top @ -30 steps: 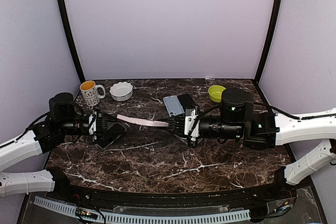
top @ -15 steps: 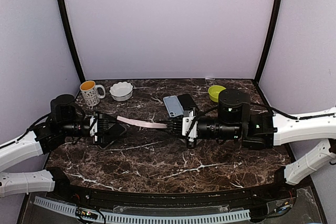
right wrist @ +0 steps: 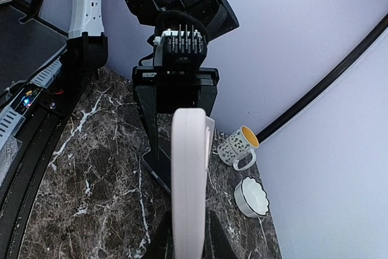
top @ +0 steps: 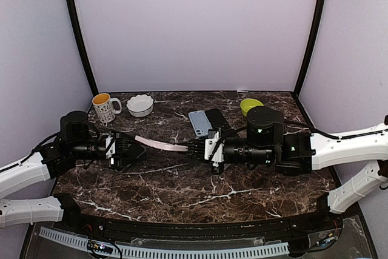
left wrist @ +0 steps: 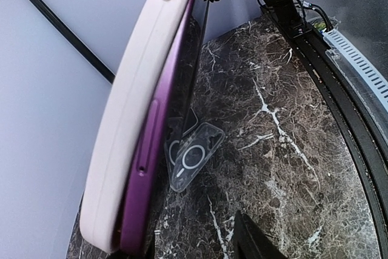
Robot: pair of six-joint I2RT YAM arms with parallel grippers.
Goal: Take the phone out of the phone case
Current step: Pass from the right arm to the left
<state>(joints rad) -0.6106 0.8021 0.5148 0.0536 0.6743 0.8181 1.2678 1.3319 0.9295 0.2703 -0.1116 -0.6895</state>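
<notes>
I read the right gripper (top: 193,147) as pressed together on one end of the pale pink soft phone case (top: 160,144), which sits edge-on between its fingers, clear of the dark marble table (top: 182,192). The purple slab phone (left wrist: 151,168) sits in the case, one long side showing. The left gripper (top: 130,148) has its jaws spread wider than the case's thickness, with the case's other end beside one of them. I cannot tell whether they touch it.

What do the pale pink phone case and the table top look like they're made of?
The pink phone case looks like soft matte silicone or rubbery plastic: its edges are rounded and the surface shows no glare. The table top looks like polished dark marble with white veins and a slight sheen, though it could just as well be a printed laminate.
</notes>
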